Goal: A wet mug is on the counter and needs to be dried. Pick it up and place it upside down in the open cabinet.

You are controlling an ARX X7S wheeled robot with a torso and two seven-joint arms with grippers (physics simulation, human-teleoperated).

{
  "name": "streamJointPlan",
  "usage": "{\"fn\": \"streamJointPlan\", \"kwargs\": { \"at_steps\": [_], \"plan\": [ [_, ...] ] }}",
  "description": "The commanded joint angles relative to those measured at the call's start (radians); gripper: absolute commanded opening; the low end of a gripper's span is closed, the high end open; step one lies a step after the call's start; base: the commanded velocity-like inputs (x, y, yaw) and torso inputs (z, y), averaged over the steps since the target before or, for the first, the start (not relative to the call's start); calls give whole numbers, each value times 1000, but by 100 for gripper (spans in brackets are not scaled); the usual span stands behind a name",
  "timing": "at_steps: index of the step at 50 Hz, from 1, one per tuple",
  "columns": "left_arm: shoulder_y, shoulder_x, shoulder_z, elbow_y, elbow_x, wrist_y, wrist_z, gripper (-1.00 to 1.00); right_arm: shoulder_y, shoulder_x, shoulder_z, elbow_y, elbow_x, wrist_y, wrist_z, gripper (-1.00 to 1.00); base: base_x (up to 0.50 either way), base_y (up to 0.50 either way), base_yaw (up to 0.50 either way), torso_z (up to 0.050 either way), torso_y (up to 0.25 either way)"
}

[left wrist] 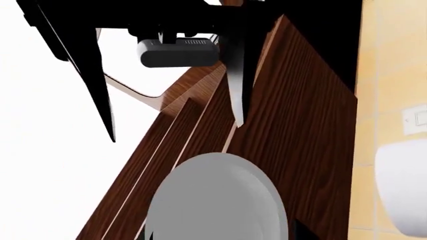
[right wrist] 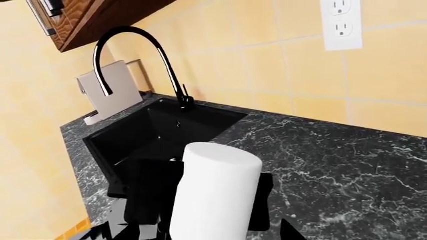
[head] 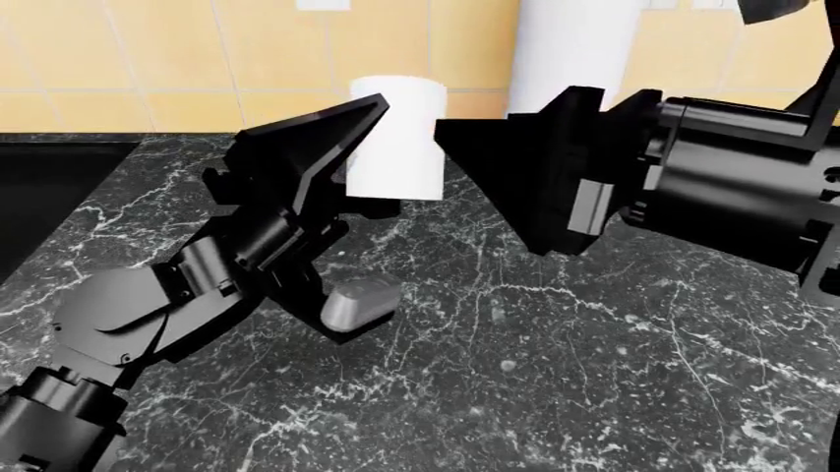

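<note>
i have the mug [head: 397,138] up off the marble surface [head: 552,374], in front of the tiled wall. left fingers [head: 344,128] pinch its side. right gripper [head: 493,147] sits just beside it; can't tell if those fingers are spread.

We count one small white mug [head: 397,138] and one much taller white cylinder [head: 568,44] behind it. We see two grippers, the left [head: 344,147] and the right [head: 525,162]. There is one black sink [right wrist: 157,132], one curved faucet [right wrist: 133,60], one wall outlet [right wrist: 342,22], and one marble table [head: 552,374].
</note>
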Motion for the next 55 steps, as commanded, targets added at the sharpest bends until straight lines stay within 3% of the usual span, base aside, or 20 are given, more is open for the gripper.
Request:
{"fn": "streamJointPlan", "kwargs": {
  "at_steps": [1, 55],
  "plan": [
    [-3, 11, -1, -4, -25, 7, 9, -100, -20, -5, 3, -7, -11, -6, -15, 100, 0, 0, 0, 0, 0],
    [-4, 47, -3, 62, -107, -23, 95, -100, -130, -97, 52, 36, -233, 37, -198, 100, 0, 0, 0, 0, 0]
  ]
}}
